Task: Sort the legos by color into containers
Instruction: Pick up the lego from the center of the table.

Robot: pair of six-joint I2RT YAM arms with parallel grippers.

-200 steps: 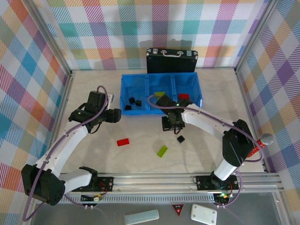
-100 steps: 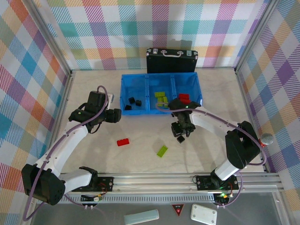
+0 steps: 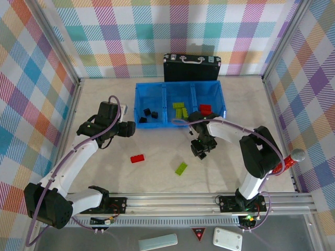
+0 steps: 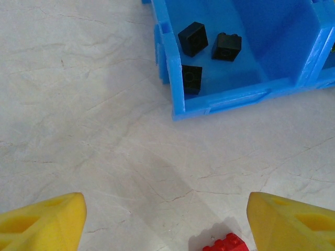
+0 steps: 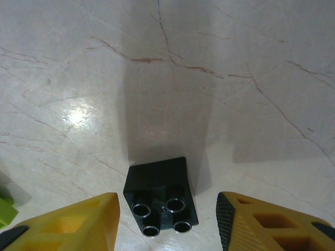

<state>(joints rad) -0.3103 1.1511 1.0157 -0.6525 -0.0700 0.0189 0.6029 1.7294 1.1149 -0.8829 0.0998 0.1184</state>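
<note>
The blue container bin [image 3: 220, 99] has three compartments: black legos [image 3: 148, 115] on the left, green ones [image 3: 180, 110] in the middle, a red one [image 3: 205, 109] on the right. A black lego [image 5: 161, 197] lies studs up on the table, with my right gripper [image 5: 167, 222] open around it and a gap on both sides. My left gripper [image 4: 165, 225] is open over bare table, in front of the bin's left corner [image 4: 178, 104]. A red lego [image 4: 225, 243] lies near its right finger. The red lego [image 3: 137, 158] and a green lego [image 3: 181, 168] lie loose on the table.
A black case with a silver handle [image 3: 191, 68] stands upright behind the bin. Checkered walls close the table on three sides. A green lego's edge [image 5: 5, 209] shows left of my right gripper's fingers.
My right gripper has moved from the bin's front edge forward and right, and now sits over the black lego on the table. The left arm has not moved.
</note>
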